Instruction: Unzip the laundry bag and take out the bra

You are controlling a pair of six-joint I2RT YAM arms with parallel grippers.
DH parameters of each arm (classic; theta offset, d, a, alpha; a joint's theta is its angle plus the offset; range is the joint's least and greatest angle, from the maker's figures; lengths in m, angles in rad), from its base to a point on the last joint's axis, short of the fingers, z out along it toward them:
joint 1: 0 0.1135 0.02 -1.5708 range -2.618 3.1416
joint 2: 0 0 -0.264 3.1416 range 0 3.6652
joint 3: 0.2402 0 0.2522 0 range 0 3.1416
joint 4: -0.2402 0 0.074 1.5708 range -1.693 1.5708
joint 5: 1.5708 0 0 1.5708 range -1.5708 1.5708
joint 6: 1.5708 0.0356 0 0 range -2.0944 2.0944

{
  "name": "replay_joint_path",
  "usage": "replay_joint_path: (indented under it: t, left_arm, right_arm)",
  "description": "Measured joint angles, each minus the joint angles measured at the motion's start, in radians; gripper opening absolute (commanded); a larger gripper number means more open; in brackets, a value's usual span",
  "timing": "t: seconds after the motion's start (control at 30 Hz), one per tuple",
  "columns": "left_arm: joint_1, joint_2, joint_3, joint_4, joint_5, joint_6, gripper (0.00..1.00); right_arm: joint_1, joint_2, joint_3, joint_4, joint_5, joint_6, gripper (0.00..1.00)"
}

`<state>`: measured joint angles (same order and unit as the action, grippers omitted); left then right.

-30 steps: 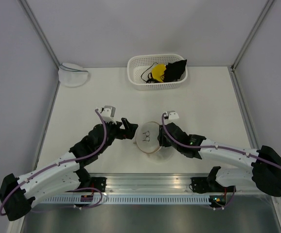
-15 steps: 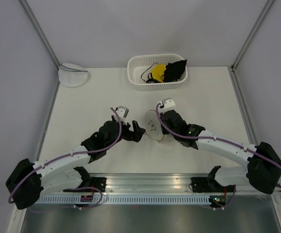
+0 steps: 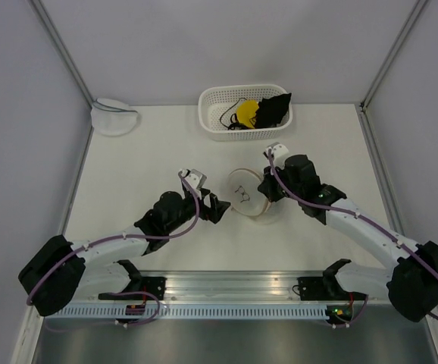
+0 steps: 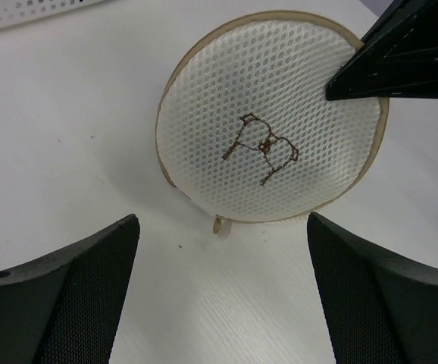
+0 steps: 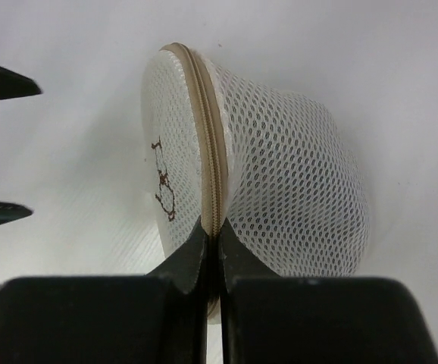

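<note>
Right tool (image 5: 211, 236) pinching laundry bag (image 5: 280, 178) rim, left tool (image 4: 220, 220) spread just beside it

Bright, even, diffuse light in all 3 views; faint soft shadow under the laundry bag (image 4: 272, 114).

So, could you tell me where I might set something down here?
Bare table: between the grey-rimmed pouch and the left gripper, and right of the basket and right gripper. Crowded: the middle, where both grippers flank the laundry bag.
</note>
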<state>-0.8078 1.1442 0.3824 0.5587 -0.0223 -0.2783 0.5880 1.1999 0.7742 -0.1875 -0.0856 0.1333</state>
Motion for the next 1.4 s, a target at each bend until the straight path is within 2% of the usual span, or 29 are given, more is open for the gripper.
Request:
replay_joint_path:
  t: [0.23, 0.4, 0.57, 0.8, 1.0, 1.1, 1.13, 1.2, 1.23, 1.3, 1.33, 1.4]
  left_arm:
    - [0.051, 0.006, -0.003, 0.084, 0.133, 0.02, 0.93]
    - [0.132, -0.008, -0.002, 0.129, 0.379, 0.01, 0.91]
    - [0.216, -0.013, -0.002, 0.131, 0.569, -0.01, 0.9]
    - [0.288, -0.042, -0.002, 0.097, 0.61, -0.01, 0.89]
    - [0.29, 0.037, -0.002, 0.139, 0.684, -0.047, 0.87]
    - [0.29, 0.076, 0.0, 0.201, 0.748, -0.099, 0.74]
    - [0.29, 0.089, 0.006, 0.217, 0.777, -0.119, 0.58]
    - [0.29, 0.109, 0.023, 0.241, 0.822, -0.15, 0.45]
    - [0.29, 0.119, 0.033, 0.249, 0.842, -0.164, 0.32]
    - [0.29, 0.132, 0.053, 0.259, 0.877, -0.19, 0.16]
    - [0.291, 0.136, 0.061, 0.259, 0.891, -0.199, 0.02]
    - [0.29, 0.142, 0.073, 0.254, 0.91, -0.211, 0.02]
  right_arm:
    - [-0.122, -0.093, 0.007, -0.008, -0.315, 0.005, 0.0]
    - [-0.135, -0.095, 0.039, -0.046, -0.481, 0.004, 0.0]
    - [-0.154, -0.109, 0.063, -0.09, -0.564, 0.003, 0.0]
    - [-0.169, -0.161, 0.076, -0.114, -0.646, 0.019, 0.0]
    - [-0.169, -0.171, 0.082, -0.111, -0.715, 0.051, 0.0]
    - [-0.169, -0.166, 0.082, -0.101, -0.729, 0.064, 0.0]
    - [-0.169, -0.162, 0.082, -0.096, -0.729, 0.069, 0.0]
    - [-0.169, -0.148, 0.083, -0.089, -0.723, 0.074, 0.0]
    - [-0.169, -0.139, 0.083, -0.089, -0.715, 0.076, 0.0]
    - [-0.169, -0.126, 0.083, -0.089, -0.69, 0.08, 0.0]
    - [-0.17, -0.122, 0.083, -0.089, -0.664, 0.08, 0.01]
    - [-0.169, -0.121, 0.083, -0.09, -0.619, 0.08, 0.02]
